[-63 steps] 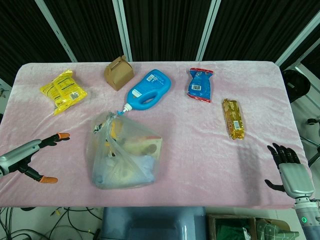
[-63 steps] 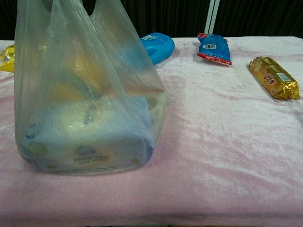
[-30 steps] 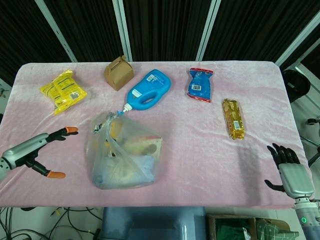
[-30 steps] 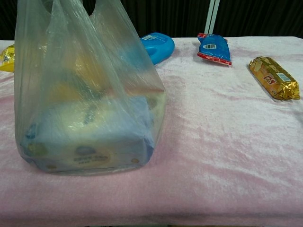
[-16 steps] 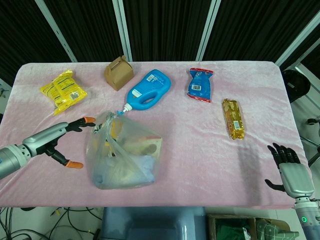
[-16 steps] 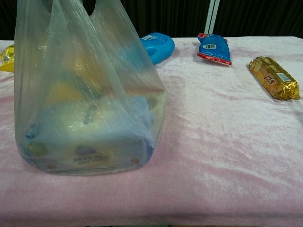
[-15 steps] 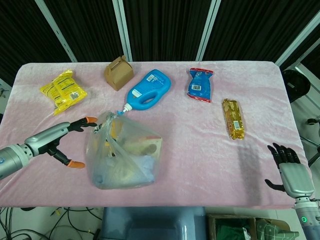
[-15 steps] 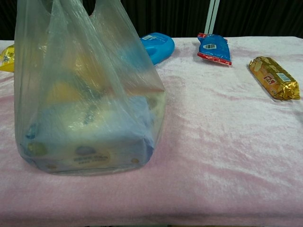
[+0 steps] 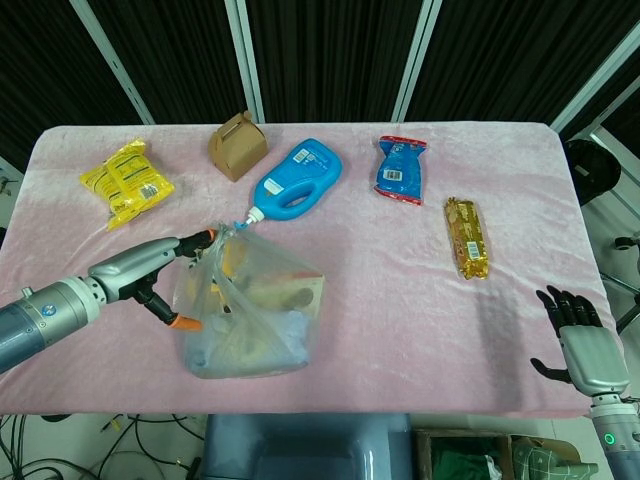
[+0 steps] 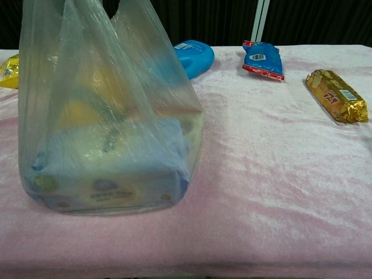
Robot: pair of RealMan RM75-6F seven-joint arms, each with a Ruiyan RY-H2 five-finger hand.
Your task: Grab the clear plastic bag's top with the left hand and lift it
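Approach step: my left hand sits at the clear plastic bag, fingers apart, nothing gripped. Next, I judge: close on the bunched top, then lift.

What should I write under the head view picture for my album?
Left hand open, reaching the clear plastic bag on the pink table.

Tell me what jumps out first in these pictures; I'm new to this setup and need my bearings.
A full clear plastic bag stands near the front of the pink table and fills the left of the chest view. The left robot hand reaches in at its left side, fingers spread by the bag's top. Behind the bag lies a blue bottle.
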